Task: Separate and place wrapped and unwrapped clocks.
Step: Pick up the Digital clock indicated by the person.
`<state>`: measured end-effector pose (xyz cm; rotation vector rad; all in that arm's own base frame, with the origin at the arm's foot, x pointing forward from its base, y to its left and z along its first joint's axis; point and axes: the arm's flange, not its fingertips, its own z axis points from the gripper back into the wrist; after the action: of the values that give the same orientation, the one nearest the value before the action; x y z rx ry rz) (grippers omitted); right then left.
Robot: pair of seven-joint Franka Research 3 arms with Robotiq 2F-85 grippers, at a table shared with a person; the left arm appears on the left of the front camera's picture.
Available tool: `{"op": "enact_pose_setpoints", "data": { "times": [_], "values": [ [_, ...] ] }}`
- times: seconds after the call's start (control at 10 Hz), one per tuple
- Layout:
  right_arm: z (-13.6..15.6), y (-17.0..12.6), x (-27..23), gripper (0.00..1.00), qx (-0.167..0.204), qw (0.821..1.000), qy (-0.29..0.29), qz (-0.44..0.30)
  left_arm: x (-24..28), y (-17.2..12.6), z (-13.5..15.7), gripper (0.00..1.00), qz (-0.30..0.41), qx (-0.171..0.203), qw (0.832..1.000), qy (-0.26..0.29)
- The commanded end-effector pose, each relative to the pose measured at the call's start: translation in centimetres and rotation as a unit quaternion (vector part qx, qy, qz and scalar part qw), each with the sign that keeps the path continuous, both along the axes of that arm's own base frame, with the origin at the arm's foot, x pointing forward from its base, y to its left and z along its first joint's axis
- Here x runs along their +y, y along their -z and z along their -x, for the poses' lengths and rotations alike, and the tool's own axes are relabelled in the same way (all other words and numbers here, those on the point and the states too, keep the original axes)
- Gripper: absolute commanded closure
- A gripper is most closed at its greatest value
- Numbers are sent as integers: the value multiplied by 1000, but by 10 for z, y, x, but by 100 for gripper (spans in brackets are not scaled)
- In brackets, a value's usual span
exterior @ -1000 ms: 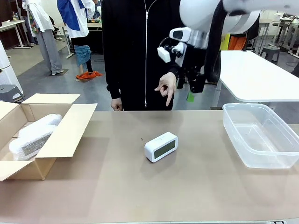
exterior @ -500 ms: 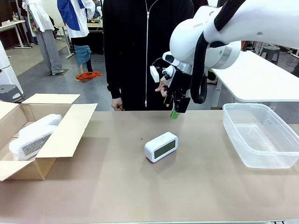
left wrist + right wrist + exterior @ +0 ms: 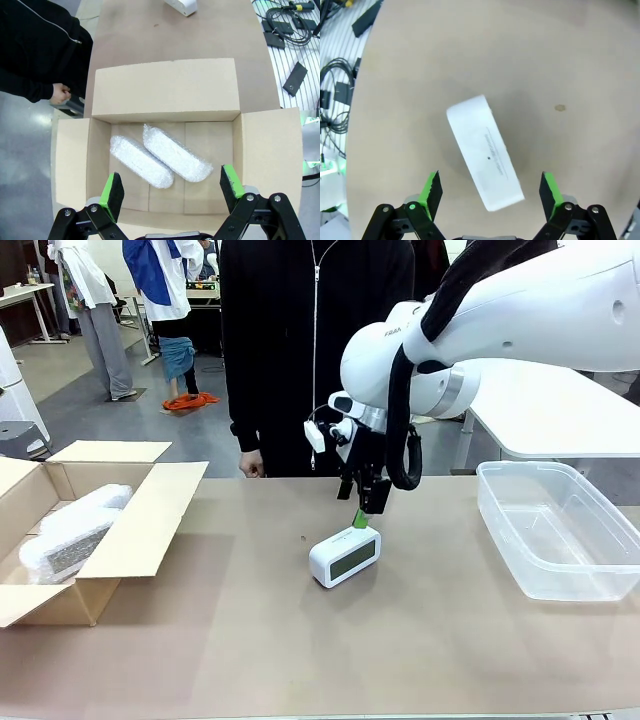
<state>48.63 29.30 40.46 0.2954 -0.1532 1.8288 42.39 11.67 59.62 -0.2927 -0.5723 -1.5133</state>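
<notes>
Cut off at the frame's top edge in the left wrist view: bare clock (image 3: 182, 6). Partly hidden behind the cardboard box (image 3: 150, 510) flap from the front: wrapped clocks (image 3: 70, 532).

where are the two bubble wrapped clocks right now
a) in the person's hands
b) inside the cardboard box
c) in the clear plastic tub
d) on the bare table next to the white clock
b: the left wrist view shows both bubble wrapped clocks lying side by side on the floor of the open cardboard box.
</notes>
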Motion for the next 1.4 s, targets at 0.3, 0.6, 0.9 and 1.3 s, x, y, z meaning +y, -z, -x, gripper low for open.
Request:
{"op": "enact_pose_setpoints", "data": {
  "times": [0.3, 0.6, 0.9, 1.3],
  "values": [
    [27, 0, 10, 0, 11, 1000, 4, 20, 2, 1, 4, 0, 0, -5, 1000, 10],
    [29, 20, 15, 0, 8, 1000, -12, 24, 2, 1, 4, 0, 0, -5, 1000, 10],
    [16, 39, 27, 0, -28, 996, -61, 55, 2, 1, 4, 0, 0, -5, 1000, 10],
    [6, 45, 27, 0, -38, 994, -74, 64, 2, 1, 4, 0, 0, -5, 1000, 10]
  ]
}}
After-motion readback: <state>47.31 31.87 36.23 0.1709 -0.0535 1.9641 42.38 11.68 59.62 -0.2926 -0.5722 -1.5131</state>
